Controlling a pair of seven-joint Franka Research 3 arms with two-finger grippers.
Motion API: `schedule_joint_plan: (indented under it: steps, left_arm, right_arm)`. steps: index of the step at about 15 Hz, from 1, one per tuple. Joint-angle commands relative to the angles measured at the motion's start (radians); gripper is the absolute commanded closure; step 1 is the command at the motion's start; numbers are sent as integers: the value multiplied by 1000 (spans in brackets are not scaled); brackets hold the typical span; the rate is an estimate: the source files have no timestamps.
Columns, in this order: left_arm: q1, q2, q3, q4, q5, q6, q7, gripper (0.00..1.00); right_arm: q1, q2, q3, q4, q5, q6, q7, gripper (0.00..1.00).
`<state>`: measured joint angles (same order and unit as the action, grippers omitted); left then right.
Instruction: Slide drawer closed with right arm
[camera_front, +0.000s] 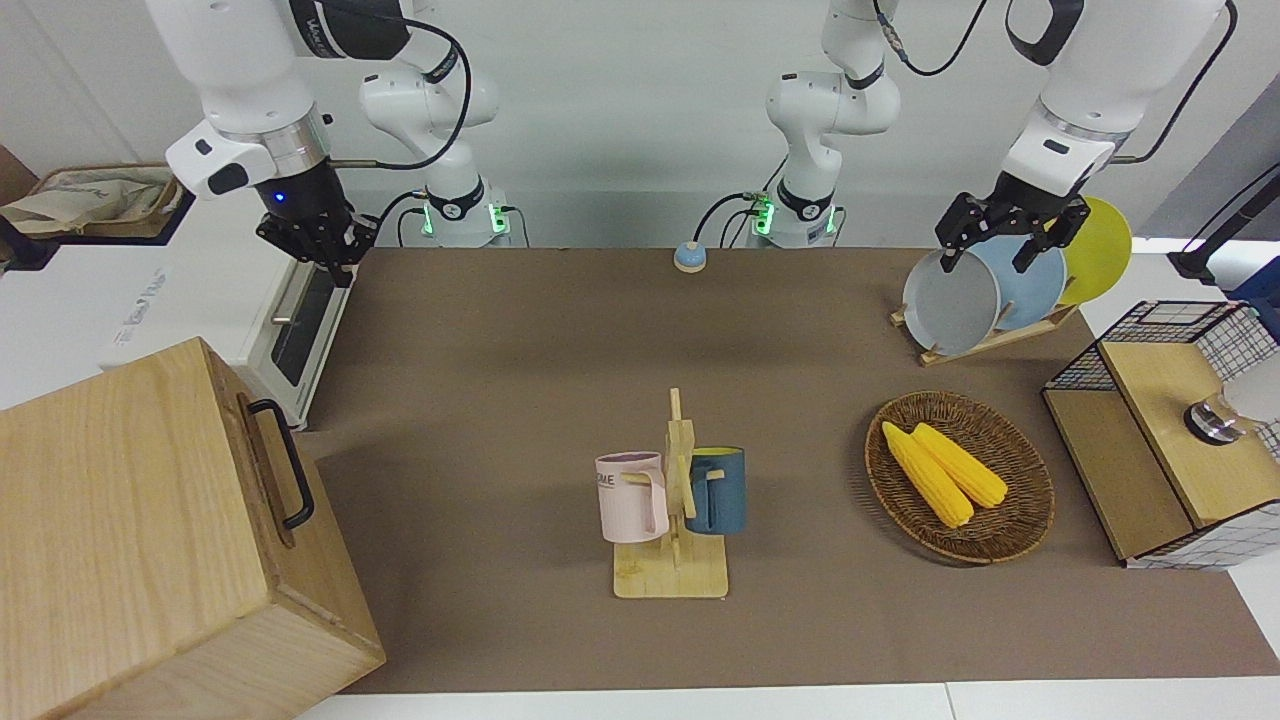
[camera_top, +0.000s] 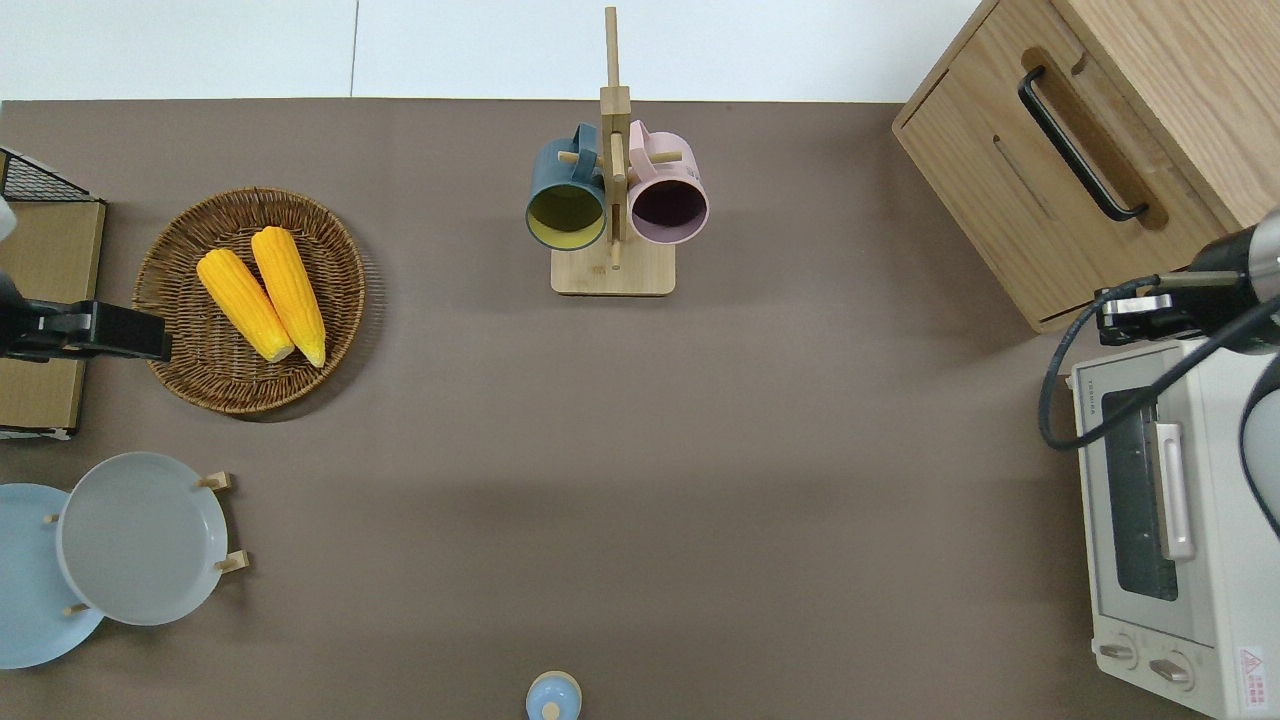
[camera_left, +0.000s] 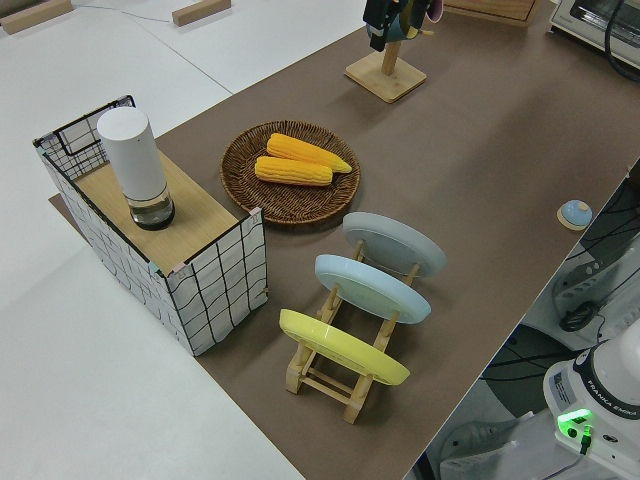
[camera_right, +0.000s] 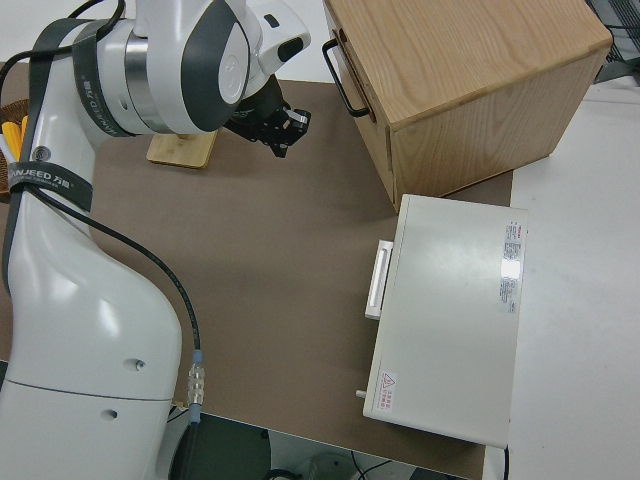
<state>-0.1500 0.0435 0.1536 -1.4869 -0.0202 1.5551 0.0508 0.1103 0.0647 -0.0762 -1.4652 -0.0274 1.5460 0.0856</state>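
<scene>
The drawer (camera_top: 1035, 195) is the front panel of the large pale-wood cabinet (camera_front: 110, 520) at the right arm's end of the table. Its black bar handle (camera_top: 1078, 143) faces the table's middle. The panel looks about flush with the cabinet front in the right side view (camera_right: 372, 140). My right gripper (camera_top: 1128, 314) hangs in the air over the gap between the cabinet's corner and the white oven (camera_top: 1170, 520), clear of the handle. It also shows in the front view (camera_front: 318, 248) and the right side view (camera_right: 282, 127). My left arm is parked, its gripper (camera_front: 988, 256) open.
A mug stand (camera_top: 612, 270) holds a blue and a pink mug mid-table. Toward the left arm's end stand a wicker basket (camera_top: 180, 380) with two corn cobs, a plate rack (camera_front: 985, 345) and a wire-mesh box (camera_front: 1165, 440). A small blue knob (camera_front: 689, 257) sits near the robots.
</scene>
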Motion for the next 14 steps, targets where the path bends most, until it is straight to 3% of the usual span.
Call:
schedule_joint_plan:
  steps: [1, 3, 5, 6, 7, 8, 14]
  left_arm:
    - [-17, 13, 17, 20, 11, 0, 8, 5]
    - [-17, 13, 17, 20, 12, 0, 8, 5]
    - [-17, 13, 17, 20, 12, 0, 8, 2]
    - [-17, 13, 17, 20, 12, 0, 8, 2]
    - [-17, 13, 17, 20, 12, 0, 8, 5]
    - [-17, 13, 17, 20, 12, 0, 8, 5]
    - [-17, 13, 17, 20, 12, 0, 8, 5]
  right_arm:
    - [-15, -31, 12, -32, 12, 23, -33, 1000]
    - [-14, -25, 12, -27, 18, 31, -32, 951]
    - [-18, -10, 12, -6, 17, 36, -30, 380]
    - [-18, 9, 12, 20, 15, 34, -24, 162]
    - [-18, 24, 12, 52, 17, 28, -20, 79]
    - [-17, 29, 12, 71, 18, 22, -12, 20]
    - [-15, 40, 15, 74, 21, 22, -13, 15]
